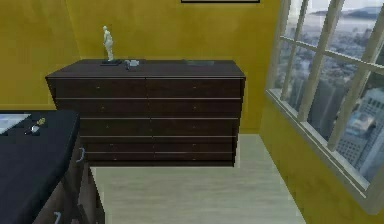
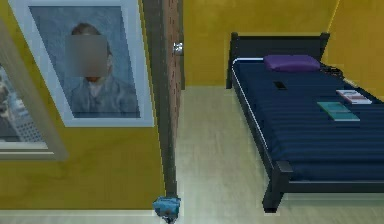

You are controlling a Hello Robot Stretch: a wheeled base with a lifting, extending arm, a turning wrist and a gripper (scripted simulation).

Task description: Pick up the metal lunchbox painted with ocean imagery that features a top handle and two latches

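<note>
forward view: dresser (image 1: 150, 110) bears statuette (image 1: 108, 44)

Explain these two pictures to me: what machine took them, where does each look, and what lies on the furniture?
A wheeled robot with one extending arm took them, inside a simulated house. The forward view looks ahead and down: a dresser carries a small white statue, with a window at the view's right. The arm side view looks out toward the arm's reaching side: a framed portrait, then a bed bearing a purple pillow and a teal book. A blue thing sits at that view's bottom edge; whether it is the lunchbox, I cannot tell.
</note>
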